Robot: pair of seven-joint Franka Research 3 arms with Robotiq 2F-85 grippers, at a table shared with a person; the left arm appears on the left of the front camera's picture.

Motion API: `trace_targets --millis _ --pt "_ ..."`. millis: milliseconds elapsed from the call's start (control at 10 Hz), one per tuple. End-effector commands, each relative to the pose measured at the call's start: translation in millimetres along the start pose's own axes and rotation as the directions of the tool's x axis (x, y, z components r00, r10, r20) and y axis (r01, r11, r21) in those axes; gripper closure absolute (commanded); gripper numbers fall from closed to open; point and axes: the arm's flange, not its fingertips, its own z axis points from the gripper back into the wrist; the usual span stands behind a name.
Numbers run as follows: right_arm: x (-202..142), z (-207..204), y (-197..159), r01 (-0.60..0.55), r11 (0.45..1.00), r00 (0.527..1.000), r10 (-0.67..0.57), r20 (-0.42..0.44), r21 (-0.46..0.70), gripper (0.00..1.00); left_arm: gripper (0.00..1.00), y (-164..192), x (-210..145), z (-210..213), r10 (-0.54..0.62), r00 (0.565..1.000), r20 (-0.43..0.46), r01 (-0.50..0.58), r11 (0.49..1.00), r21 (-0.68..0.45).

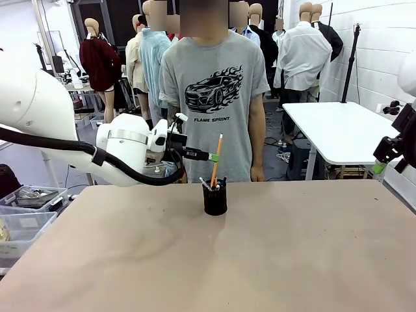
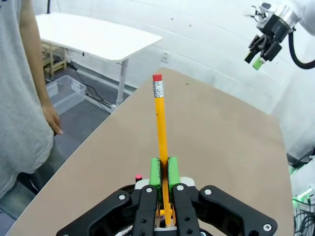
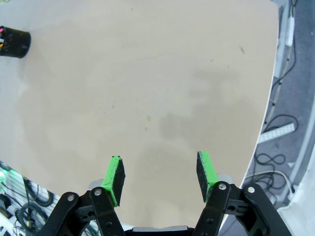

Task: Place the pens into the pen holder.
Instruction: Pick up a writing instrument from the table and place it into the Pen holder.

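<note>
Centre frame: your left claw pinches the light, stiff yellow pencil mid-shaft above the pen holder; right claw gapes empty.

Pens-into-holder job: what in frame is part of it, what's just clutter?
Part of the job:
- yellow pencil, clamped in the left gripper over the holder
- black pen holder, pens already in it
- right gripper, open, holding nothing

Just lying about:
- clear plastic bins beside the table
- white table behind
- person standing at the far edge
</note>
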Motion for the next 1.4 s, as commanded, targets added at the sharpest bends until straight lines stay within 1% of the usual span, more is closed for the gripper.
trace_targets --millis 0,100,200,300,500,600,700,800,1000,1100,1300 --pt "-2 -1 1 0.001 1.0 1.0 -0.001 -0.001 -0.005 0.26 1.0 14 -6 -3 -0.052 0.998 0.035 0.051 0.998 0.041" --pt "-2 -1 1 0.001 1.0 1.0 -0.001 -0.001 -0.005 0.26 1.0 18 -7 -1 -0.065 0.997 0.046 0.063 0.997 0.045" --pt "-2 -1 1 0.001 1.0 1.0 -0.001 -0.001 -0.005 0.26 1.0 19 -8 -2 -0.111 0.993 0.048 0.109 0.993 0.04" --pt "-2 -1 1 0.001 1.0 1.0 -0.001 -0.001 -0.005 0.26 1.0 18 -9 -4 -0.115 0.992 0.047 0.113 0.993 0.035" --pt "-2 -1 1 0.001 1.0 1.0 -0.001 -0.001 -0.005 0.26 1.0 16 -10 -7 -0.091 0.995 0.052 0.091 0.996 -0.01" --pt "-2 -1 1 0.001 1.0 1.0 -0.001 -0.001 -0.005 0.26 1.0 12 -6 -6 -0.108 0.993 0.043 0.109 0.994 -0.01" --pt "-2 -1 1 0.001 1.0 1.0 -0.001 -0.001 -0.005 0.26 1.0 10 -1 0 -0.124 0.991 0.052 0.124 0.992 0.002" --pt "-2 -1 1 0.001 1.0 1.0 -0.001 -0.001 -0.005 0.26 1.0 12 3 4 -0.119 0.991 0.064 0.119 0.993 0.008" --pt "-2 -1 1 0.001 1.0 1.0 -0.001 -0.001 -0.005 0.26 1.0 18 6 5 -0.116 0.992 0.049 0.116 0.993 0.014" --pt "-2 -1 1 0.001 1.0 1.0 -0.001 -0.001 -0.005 0.26 1.0 19 8 6 -0.128 0.99 0.061 0.127 0.992 0.015" --pt "-2 -1 1 0.001 1.0 1.0 -0.001 -0.001 -0.005 0.26 1.0 28 4 -1 -0.11 0.992 0.064 0.109 0.994 0.012"
